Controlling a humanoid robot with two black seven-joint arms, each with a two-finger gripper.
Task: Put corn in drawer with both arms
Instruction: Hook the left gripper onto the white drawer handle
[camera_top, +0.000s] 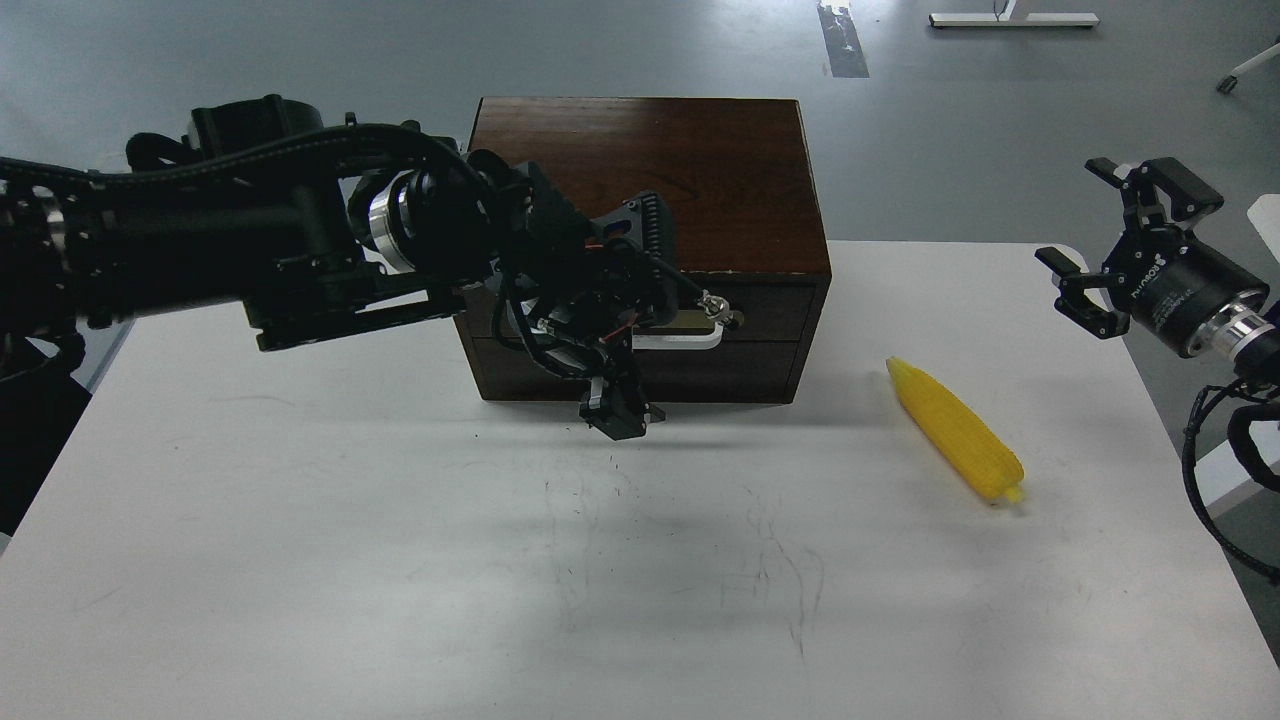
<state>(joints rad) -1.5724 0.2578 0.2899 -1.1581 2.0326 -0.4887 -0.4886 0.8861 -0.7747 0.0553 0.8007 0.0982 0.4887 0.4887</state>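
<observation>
The corn (957, 431) lay on the worktop (400, 560) near its right edge, pointed end toward the cabinet (690, 170), well clear of both hands. The drawer (765, 310) looked shut, so nothing of its inside showed. The left hand (640, 330) sat at the white handle (690, 341); whether it had closed on the bar could not be told. Done well, this step called for a firm grip on the bar and a straight pull toward the front edge. The right hand (1110, 255) hovered past the right edge, fingers spread wide, holding nothing.
</observation>
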